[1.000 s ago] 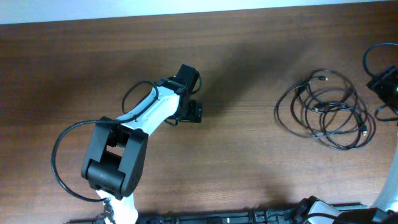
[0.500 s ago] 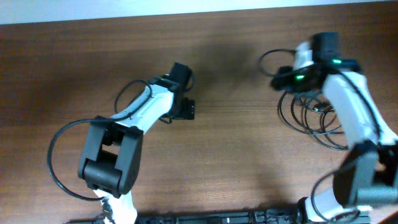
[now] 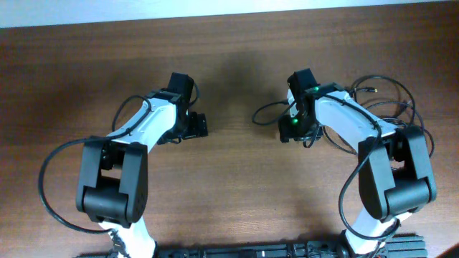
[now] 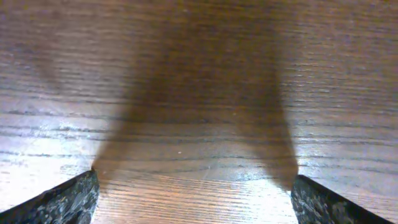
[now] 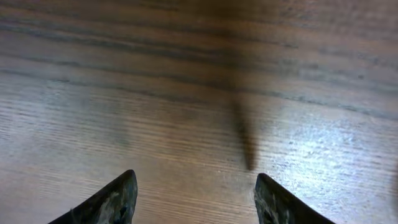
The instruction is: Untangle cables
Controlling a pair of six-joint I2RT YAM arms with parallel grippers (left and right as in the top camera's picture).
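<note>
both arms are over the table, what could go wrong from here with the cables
1. The right arm lies across the cables; moving it may snag or drag loops.
2. The right pincer is open over bare table, left of the cables, so closing there would likely grab nothing.
3. The loops overlap, so pulling one strand might tighten the tangle.
</note>
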